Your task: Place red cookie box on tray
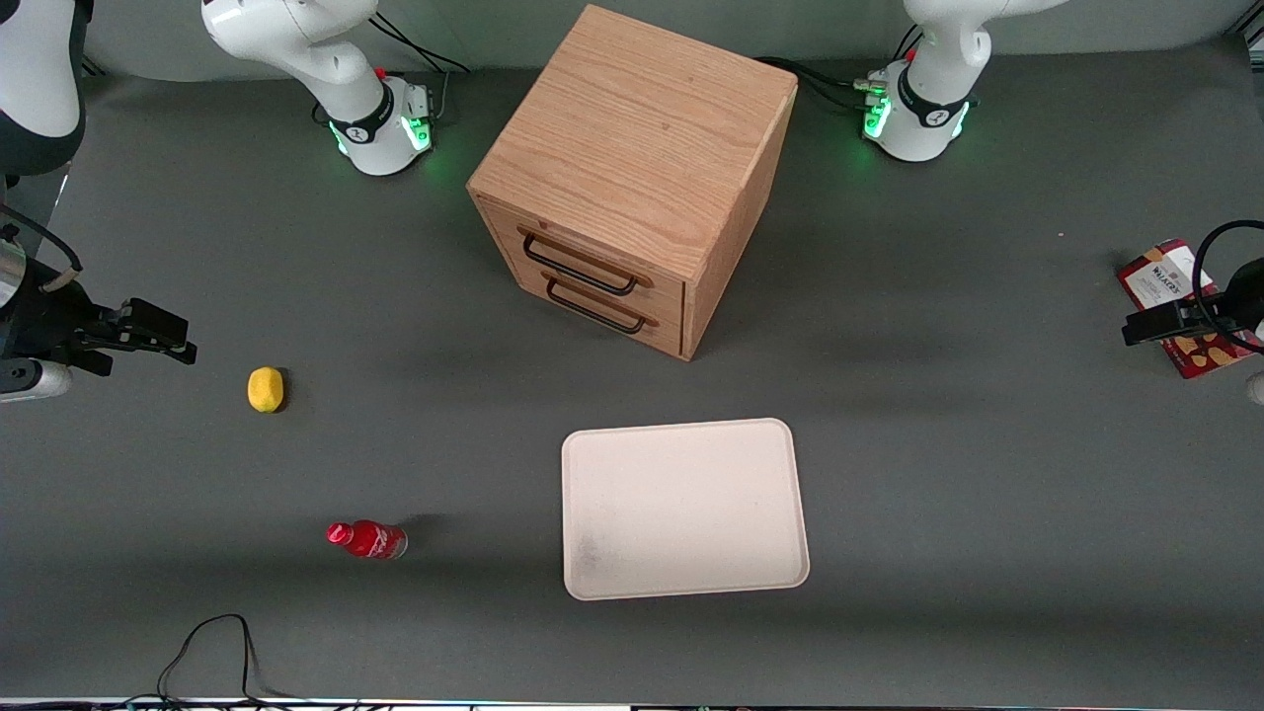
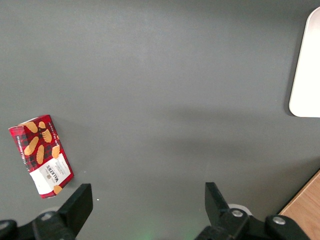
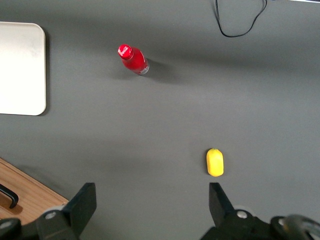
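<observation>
1. Front view: the red cookie box [image 1: 1180,306] lies flat on the grey surface [image 1: 987,474] at the working arm's end, well apart from the tray [image 1: 681,509]. The tool [image 1: 1150,326] hangs above the box, seemingly not touching it. A wooden drawer cabinet [image 1: 632,178] sits farther from the camera than the tray.
2. Left wrist view: the tool [image 2: 145,210] is spread wide and holds nothing; the box [image 2: 41,155] lies just beside one fingertip [image 2: 80,200].
3. Right wrist view: a red bottle [image 3: 133,59] and a yellow lemon [image 3: 215,162] lie apart.
</observation>
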